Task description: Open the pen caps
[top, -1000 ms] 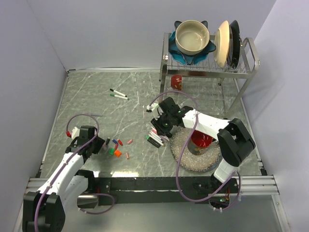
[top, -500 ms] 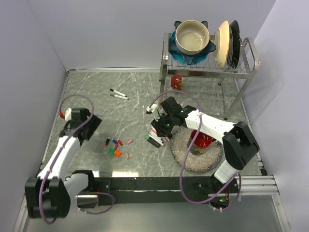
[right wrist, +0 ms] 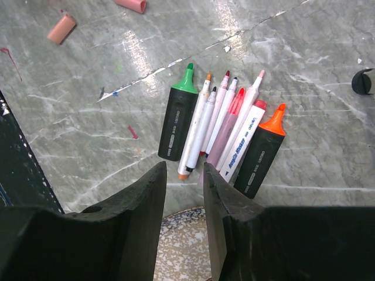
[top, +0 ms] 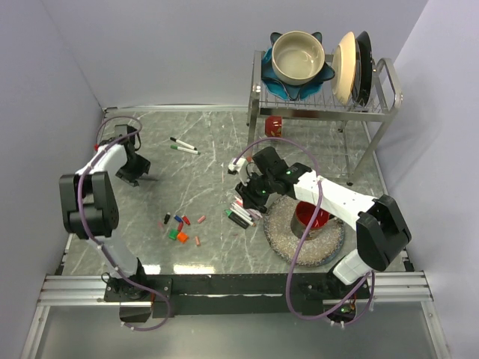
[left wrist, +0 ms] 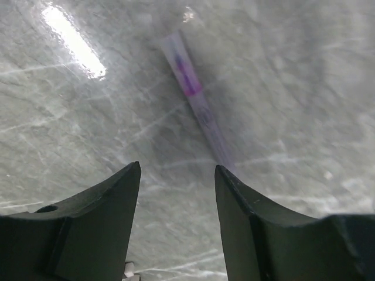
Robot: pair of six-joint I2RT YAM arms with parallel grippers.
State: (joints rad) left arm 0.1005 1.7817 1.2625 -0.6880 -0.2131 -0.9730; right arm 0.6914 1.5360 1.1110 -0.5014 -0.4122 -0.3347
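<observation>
Swinging away from the near-left corner, the left gripper [top: 139,170] now sits by the left edge of the tabletop, further toward the far side than a second ago, while the right gripper [top: 251,197] has barely shifted from its place over the middle of the table. In the left wrist view the fingers are spread wide with nothing between them, and a pale pen [left wrist: 195,108] with a purple band lies on the marble just ahead. It is too blurred to tell whether it wears a cap. The right gripper's fingers stand a narrow gap apart and hold nothing, hovering above a row of markers [right wrist: 220,126]. The green highlighter [right wrist: 179,123], the orange highlighter [right wrist: 261,151] and most of the slim pens between them show bare tips, but a white marker with a flat red end shows none. The pen caps [top: 179,228] lie loose in a scatter toward the near edge, left of middle: black, blue, red, green, orange and a few pink ones. Judging by this, most of the job looks done. What seems left is the pair of pens [top: 184,146] lying apart toward the far edge, whose dark and green ends look capped though they are small, and perhaps that white marker and the pale pen under the left gripper.
</observation>
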